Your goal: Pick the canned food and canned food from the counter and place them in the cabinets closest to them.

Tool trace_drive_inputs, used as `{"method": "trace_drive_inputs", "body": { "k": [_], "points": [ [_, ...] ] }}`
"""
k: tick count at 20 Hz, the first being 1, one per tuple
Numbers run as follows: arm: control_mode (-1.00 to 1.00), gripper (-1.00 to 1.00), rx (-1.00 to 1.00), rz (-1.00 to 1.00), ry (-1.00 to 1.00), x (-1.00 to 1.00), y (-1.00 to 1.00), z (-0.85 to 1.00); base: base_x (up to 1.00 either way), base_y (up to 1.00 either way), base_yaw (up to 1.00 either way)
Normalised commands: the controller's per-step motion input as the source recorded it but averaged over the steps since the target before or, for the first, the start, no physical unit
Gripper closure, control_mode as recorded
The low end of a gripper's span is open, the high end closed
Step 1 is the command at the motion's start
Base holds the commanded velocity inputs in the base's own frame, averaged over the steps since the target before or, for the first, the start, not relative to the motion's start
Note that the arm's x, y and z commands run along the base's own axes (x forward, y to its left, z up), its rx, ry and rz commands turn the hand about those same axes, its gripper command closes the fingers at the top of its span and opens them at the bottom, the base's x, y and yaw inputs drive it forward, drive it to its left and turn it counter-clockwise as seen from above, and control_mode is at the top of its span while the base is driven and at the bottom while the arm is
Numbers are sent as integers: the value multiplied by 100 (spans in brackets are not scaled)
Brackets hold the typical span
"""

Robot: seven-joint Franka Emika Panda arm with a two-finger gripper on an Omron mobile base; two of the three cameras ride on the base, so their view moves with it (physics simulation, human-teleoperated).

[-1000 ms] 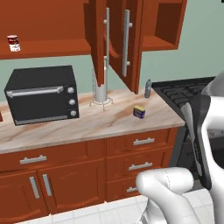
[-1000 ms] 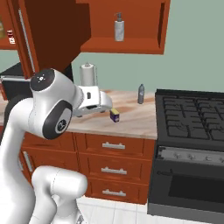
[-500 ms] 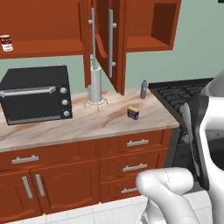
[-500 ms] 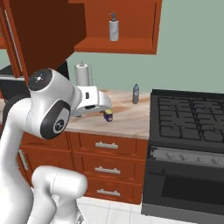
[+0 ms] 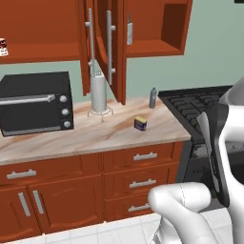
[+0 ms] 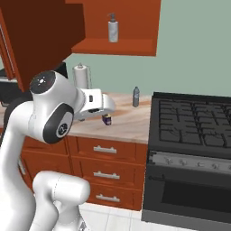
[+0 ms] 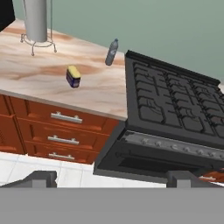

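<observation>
Your gripper [image 7: 111,178] hung with fingers spread wide, holding nothing; 1 blue can [image 5: 140,123] stood on the counter [image 5: 71,138], well apart

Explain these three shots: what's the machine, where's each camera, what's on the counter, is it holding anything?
It is a rendered kitchen with a white robot arm on a driving base. Two cameras ride on the base, behind the arm to its left and right; the third sits on the hand and looks along the tool. Its two fingertips stand wide apart with nothing between them, so nothing is held. On the counter sit a black toaster oven, a paper towel holder, a small grey bottle and the squat blue can. The red-labelled can sits high at the left base view's edge. The cabinet doors above stand open.
</observation>
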Motion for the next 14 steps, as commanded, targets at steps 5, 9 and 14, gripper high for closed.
{"method": "trace_drive_inputs", "body": {
  "k": [5,9,14],
  "points": [
    [100,-100,0,0,0,0,0,0,46,-1,2],
    [100,-100,0,0,0,0,0,0,46,0,4],
    [100,-100,0,0,0,0,0,0,50,0,3]
  ]
}}
